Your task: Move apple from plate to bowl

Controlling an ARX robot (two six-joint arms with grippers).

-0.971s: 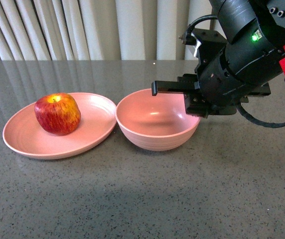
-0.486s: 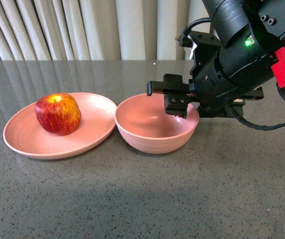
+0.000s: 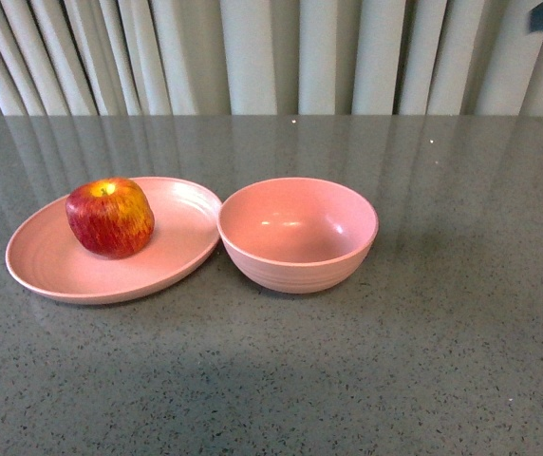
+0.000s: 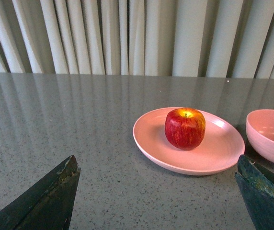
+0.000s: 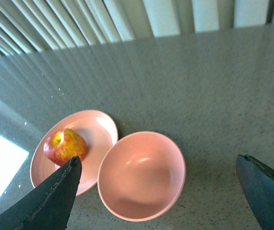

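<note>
the grey tabletop [image 3: 423,361] is glossy, so i'd expect light plastic dishes to skate on it if nudged. the plate [image 3: 53,271] lies on the left with its rim against the bowl [image 3: 295,274], touching as far as i can tell. a knock on one would likely shove the other.

the bowl is empty and deep but narrow. an apple let go high or off-centre could clip the rim, tip the bowl or bounce out.

the apple [image 3: 110,218] sits upright on the plate, stem dip up, on the half away from the bowl. it is round and smooth. a pinch that lands off-centre would probably squirt it sideways and roll it off the shallow rim. coming down too low could press the plate edge and flip it.

the left claw [image 4: 157,160] is spread wide, low over the tabletop, facing the apple and well apart from it. the right claw [image 5: 157,159] is also spread wide, raised and drawn back from the bowl, facing mostly forward and slightly down. neither holds anything. if both go in together, they could collide over the dishes.
</note>
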